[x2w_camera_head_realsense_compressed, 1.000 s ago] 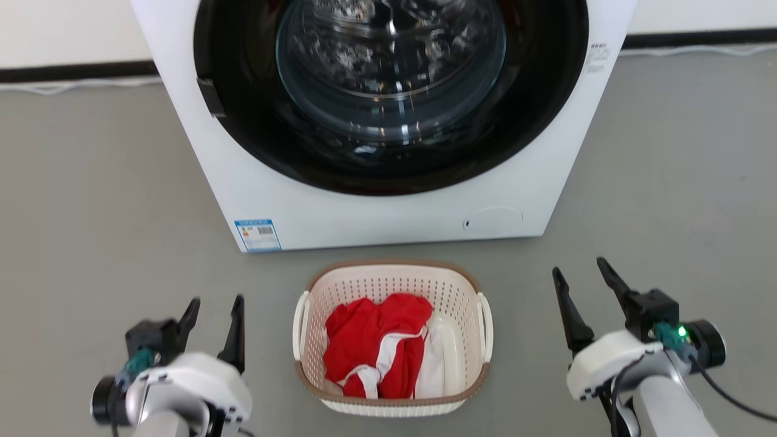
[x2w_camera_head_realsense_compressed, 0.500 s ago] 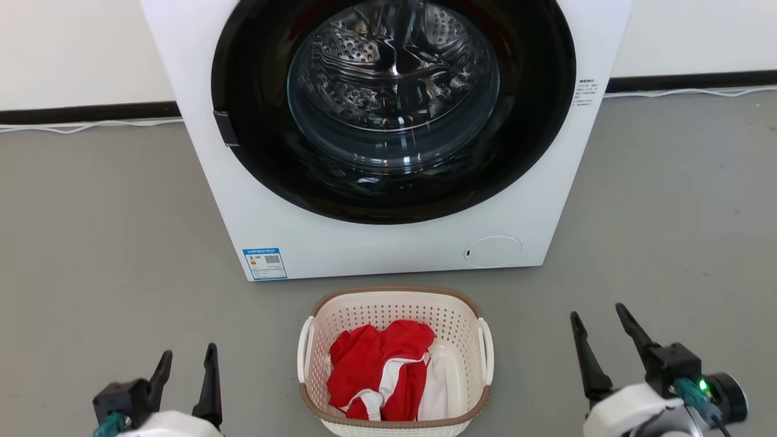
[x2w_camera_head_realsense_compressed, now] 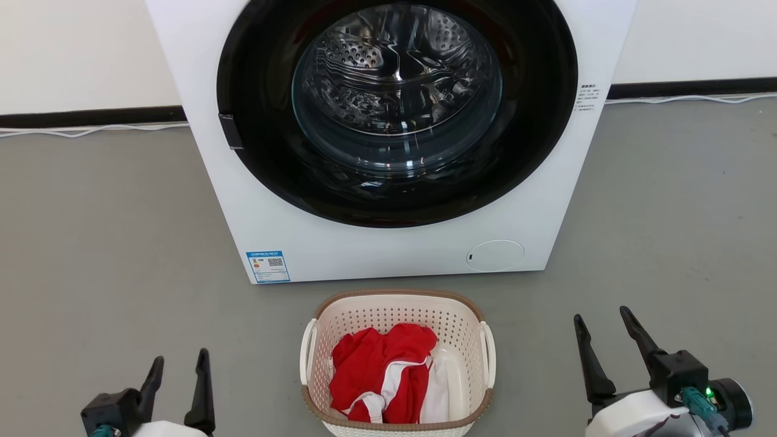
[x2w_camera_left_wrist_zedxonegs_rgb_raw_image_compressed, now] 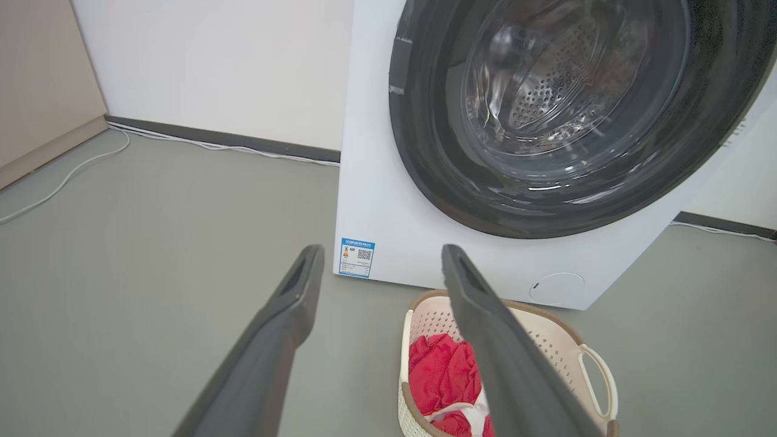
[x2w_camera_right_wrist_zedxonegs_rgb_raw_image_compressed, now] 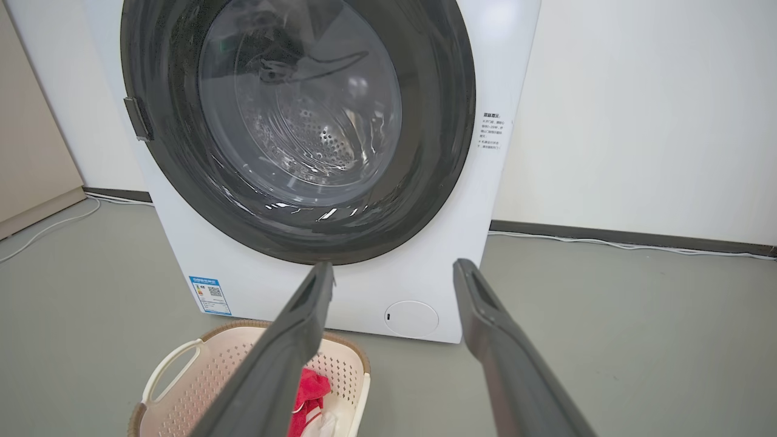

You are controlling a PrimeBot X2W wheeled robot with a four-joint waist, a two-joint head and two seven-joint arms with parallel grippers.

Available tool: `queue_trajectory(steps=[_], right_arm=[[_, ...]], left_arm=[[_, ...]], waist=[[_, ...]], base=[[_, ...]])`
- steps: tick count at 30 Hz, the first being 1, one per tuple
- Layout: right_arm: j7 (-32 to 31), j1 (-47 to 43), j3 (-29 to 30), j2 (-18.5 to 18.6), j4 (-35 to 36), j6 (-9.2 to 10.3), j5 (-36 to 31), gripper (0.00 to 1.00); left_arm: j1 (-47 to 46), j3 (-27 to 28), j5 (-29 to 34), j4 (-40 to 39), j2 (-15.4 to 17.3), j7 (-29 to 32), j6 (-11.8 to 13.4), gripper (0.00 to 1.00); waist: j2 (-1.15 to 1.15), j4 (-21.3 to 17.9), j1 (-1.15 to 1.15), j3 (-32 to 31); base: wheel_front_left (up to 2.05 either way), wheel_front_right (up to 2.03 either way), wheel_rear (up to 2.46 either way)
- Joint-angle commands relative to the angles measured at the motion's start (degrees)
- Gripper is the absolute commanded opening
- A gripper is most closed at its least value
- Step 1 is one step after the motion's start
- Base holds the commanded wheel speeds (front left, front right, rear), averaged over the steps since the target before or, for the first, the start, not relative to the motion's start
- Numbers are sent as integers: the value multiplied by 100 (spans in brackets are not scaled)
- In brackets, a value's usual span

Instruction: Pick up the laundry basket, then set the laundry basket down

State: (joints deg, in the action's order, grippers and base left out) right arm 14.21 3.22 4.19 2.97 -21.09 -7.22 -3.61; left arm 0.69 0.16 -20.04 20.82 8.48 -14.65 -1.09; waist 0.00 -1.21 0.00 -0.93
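Note:
The laundry basket (x2w_camera_head_realsense_compressed: 397, 312), cream-white and perforated with a brown rim, stands on the grey floor in front of the washing machine, with red and white clothes (x2w_camera_head_realsense_compressed: 385, 373) inside. It appears low right in the left wrist view (x2w_camera_left_wrist_zedxonegs_rgb_raw_image_compressed: 549, 340) and low left in the right wrist view (x2w_camera_right_wrist_zedxonegs_rgb_raw_image_compressed: 200, 370). My left gripper (x2w_camera_head_realsense_compressed: 179, 367) is open, off to the basket's left, apart from its white loop handle (x2w_camera_head_realsense_compressed: 305, 349). My right gripper (x2w_camera_head_realsense_compressed: 601, 325) is open, well right of the other handle (x2w_camera_head_realsense_compressed: 489, 355). Nothing lies between either pair of fingers.
A large white washing machine (x2w_camera_head_realsense_compressed: 388, 243) with a dark round glass door (x2w_camera_head_realsense_compressed: 397, 103) stands right behind the basket. White cables (x2w_camera_head_realsense_compressed: 91, 129) run along the black skirting at the wall. Grey floor spreads to both sides of the basket.
The head camera has tilted up, so the whole scene sits lower. Both grippers have dropped toward the bottom edge and stay open. The basket rests in the same spot before the machine.

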Motion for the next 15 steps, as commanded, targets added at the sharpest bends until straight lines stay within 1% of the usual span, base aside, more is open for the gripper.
queue_trajectory(steps=[1, 2, 6, 9, 12, 15], right_arm=[[79, 16, -124, 10, 190, -26, -75, 0], [-7, 2, -4, -4, -23, 0, 9, 0], [-29, -115, -11, -35, -250, 0, 49, 0], [-113, -73, 33, -34, -261, -1, 263, 0], [-169, -70, 41, -34, -232, -1, 501, 0], [-208, -75, 32, -33, -198, -2, 738, 0]], left_arm=[[-149, 190, 99, -176, 56, -35, -91, 0], [-1, -6, 36, 16, -13, 4, -62, 0], [82, -28, -1, 245, -145, 19, -61, 0], [50, 3, -170, 239, -155, 83, -75, 0], [39, 19, -347, 209, -165, 135, -89, 0], [28, 30, -522, 183, -175, 181, -103, 0]], waist=[[0, 13, 0, -1], [0, 11, 0, -2], [0, 12, 0, -2], [0, 14, 3, -2], [0, 17, 13, -10], [0, 19, 4, -3]], base=[[0, 0, 0], [0, 0, 0], [0, 0, 0], [0, 0, 0], [0, 0, 0], [0, 0, 0]])
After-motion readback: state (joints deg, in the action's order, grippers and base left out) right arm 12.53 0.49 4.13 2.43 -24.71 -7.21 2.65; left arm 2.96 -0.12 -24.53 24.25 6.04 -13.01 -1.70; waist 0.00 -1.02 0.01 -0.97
